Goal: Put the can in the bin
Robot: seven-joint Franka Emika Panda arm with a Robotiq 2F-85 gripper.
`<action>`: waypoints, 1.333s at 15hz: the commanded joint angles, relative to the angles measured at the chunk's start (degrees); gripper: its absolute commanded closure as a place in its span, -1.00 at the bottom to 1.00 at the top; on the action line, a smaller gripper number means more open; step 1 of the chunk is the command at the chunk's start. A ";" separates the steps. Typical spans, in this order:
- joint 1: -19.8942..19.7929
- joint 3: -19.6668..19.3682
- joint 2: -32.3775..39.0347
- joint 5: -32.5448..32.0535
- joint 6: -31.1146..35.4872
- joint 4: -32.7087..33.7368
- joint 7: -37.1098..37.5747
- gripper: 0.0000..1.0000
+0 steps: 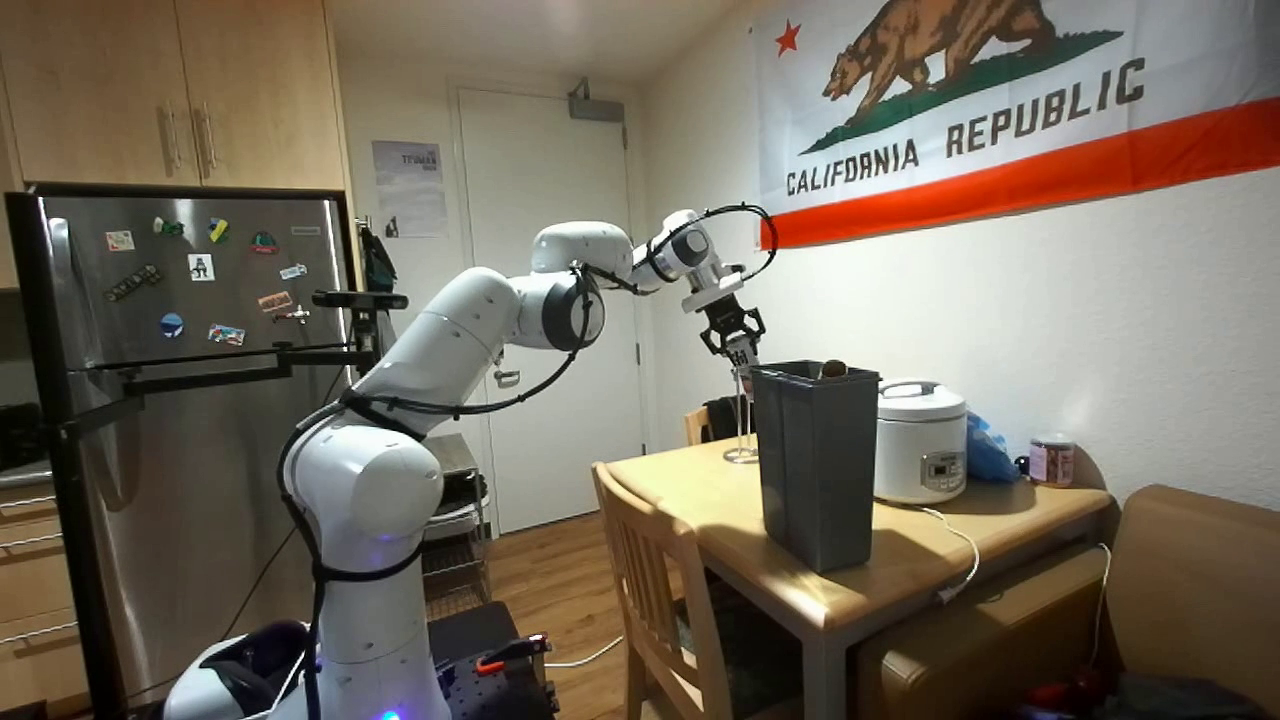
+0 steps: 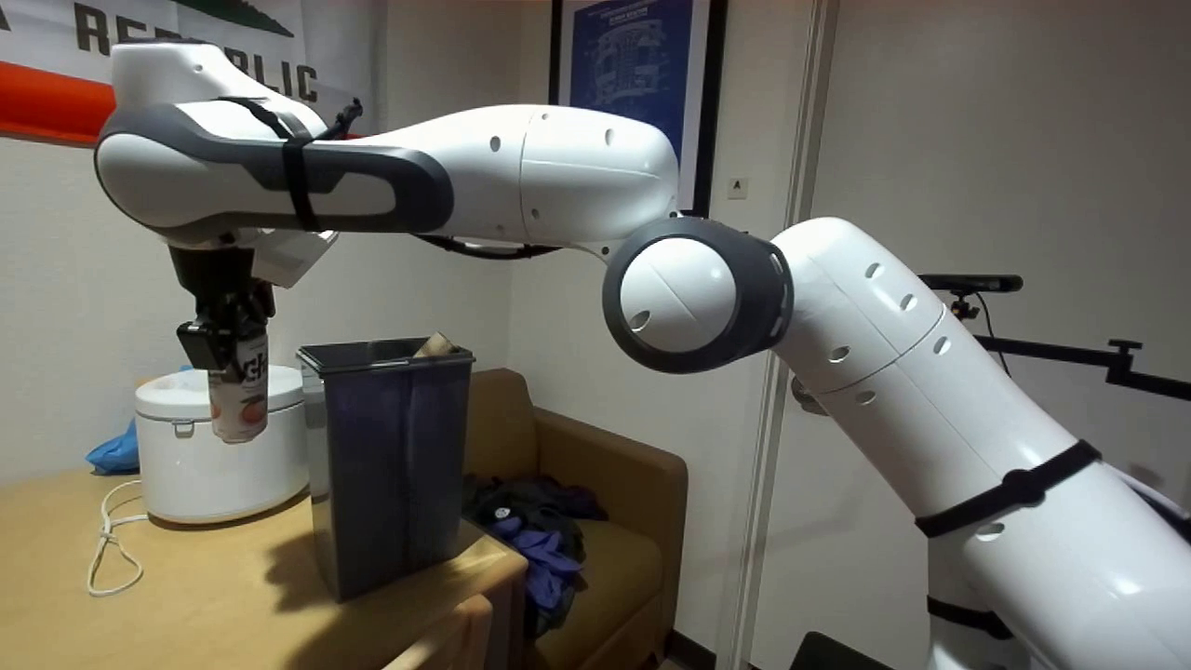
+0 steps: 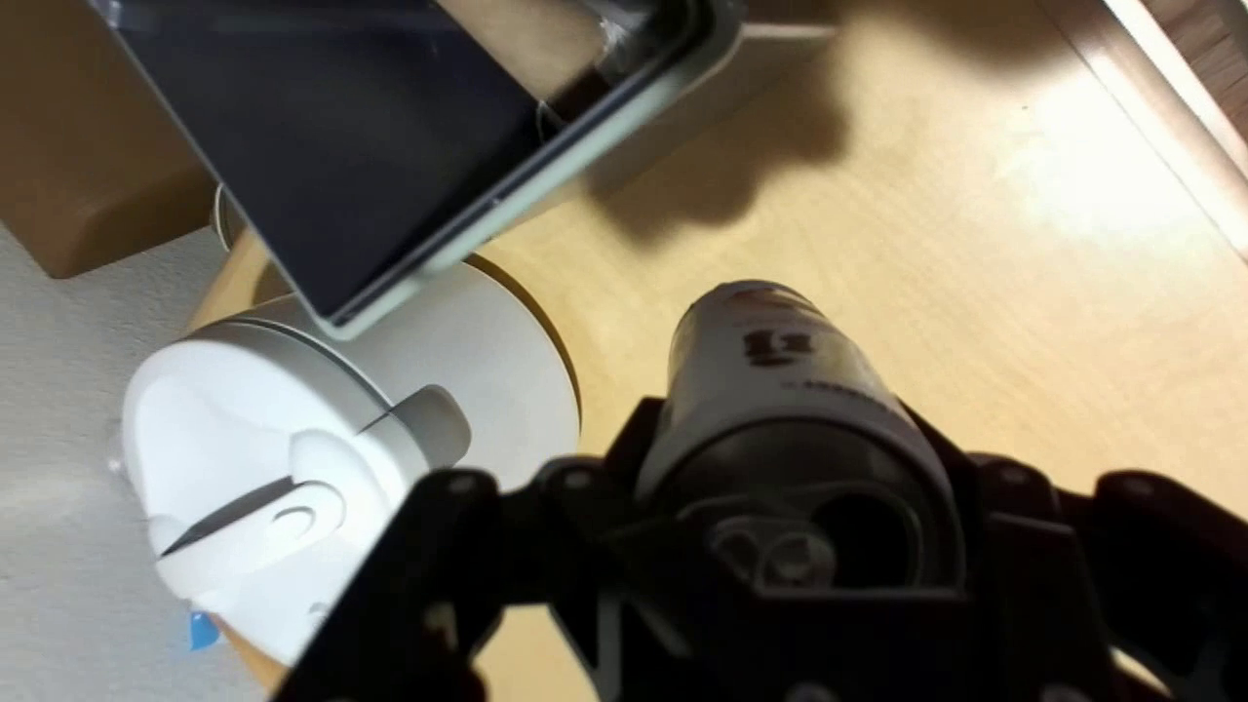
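Currently pinching the can [image 2: 240, 400] in the hand [image 1: 738, 338], gripped near its top end and hanging close to upright in an exterior view, in the air over the counter [image 2: 56, 558]. Held outside the bin [image 2: 395, 465], near it, and off to the side of its opening in the wrist view. Printed with dark lettering and, lower down, round orange-pink shapes; showing a dark hole in its top in the wrist view. As for the bin, standing upright near a corner of the counter, with something brown [image 1: 832, 369] poking up at the rim in both exterior views. Also placed near a white rice cooker [image 1: 915, 450]; cannot tell whether touching. Beyond, in an exterior view, followed by crumpled blue plastic [image 1: 988, 450] and a jar [image 1: 1052, 462].
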 commanded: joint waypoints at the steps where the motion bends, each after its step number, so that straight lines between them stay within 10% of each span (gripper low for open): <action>1: -0.81 -0.56 -3.00 -0.50 -2.53 -0.79 -1.34 0.43; 20: -2.93 0.67 -18.36 0.68 -7.15 -7.22 -0.86 0.43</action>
